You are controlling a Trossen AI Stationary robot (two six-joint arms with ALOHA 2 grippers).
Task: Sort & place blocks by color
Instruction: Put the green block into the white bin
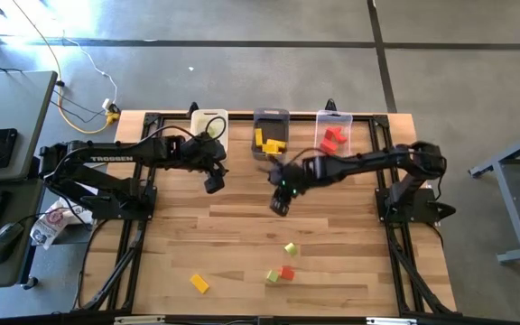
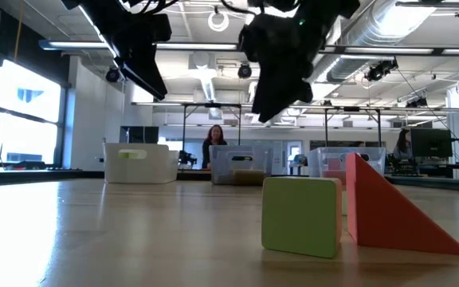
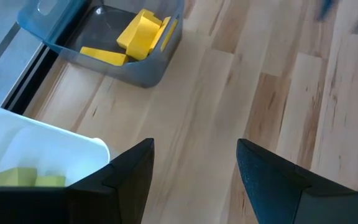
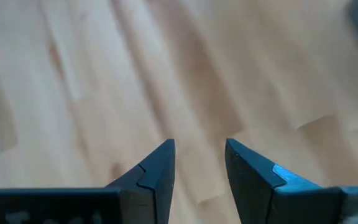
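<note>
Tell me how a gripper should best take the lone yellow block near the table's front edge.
Probably from straight above, fingers closing across the narrow width of the yellow block. It lies flat and askew with bare table all round, so the wrist should turn to match its angle.

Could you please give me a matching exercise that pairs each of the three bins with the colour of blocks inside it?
Column one:
1. white bin
2. dark grey bin
3. clear bin

Column two:
a. red blocks
b. light green blocks
c. yellow blocks

Pairs: 1-b, 2-c, 3-a
</note>
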